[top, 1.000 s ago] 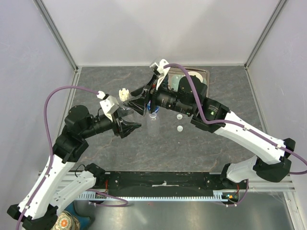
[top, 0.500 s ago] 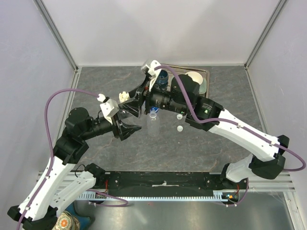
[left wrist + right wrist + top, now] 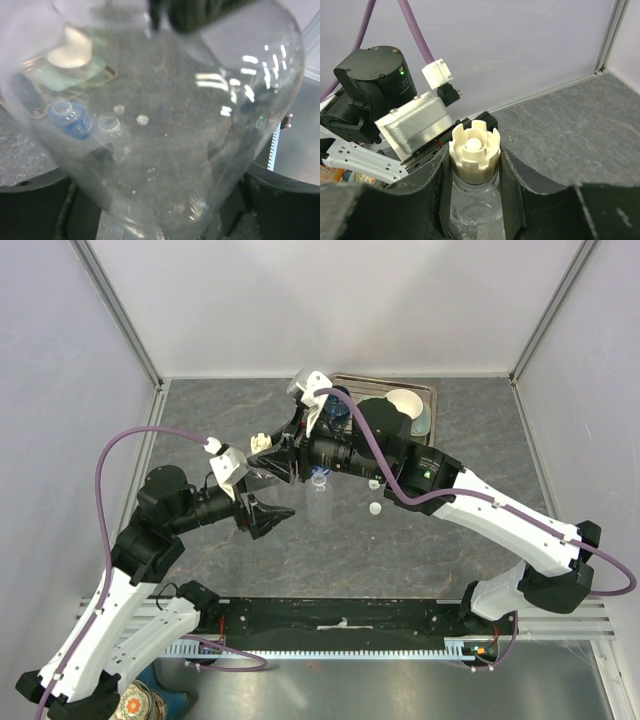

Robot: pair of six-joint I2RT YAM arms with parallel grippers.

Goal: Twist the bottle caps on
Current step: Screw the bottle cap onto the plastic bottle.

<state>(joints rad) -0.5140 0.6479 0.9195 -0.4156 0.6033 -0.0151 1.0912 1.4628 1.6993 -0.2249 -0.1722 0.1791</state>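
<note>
1. The cream cap [image 3: 474,148], notched around its top, sits on the neck of a clear bottle [image 3: 470,215] held off the desk [image 3: 200,420], left of centre.
2. My right gripper [image 3: 475,156] is clenched on the cap's sides. The cap looks small, stiff and light, so I would pinch its ridged skirt gently.
3. The bottle looks thin, slick and easy to dent. My left gripper [image 3: 160,215] is open around its wide body, the best hold against twisting.
4. To the right stands an open bottle [image 3: 320,498] with two loose caps [image 3: 375,508] beside it. Farther off, a blue-labelled bottle [image 3: 336,412] is on the desk, outside the tray [image 3: 430,390].
</note>
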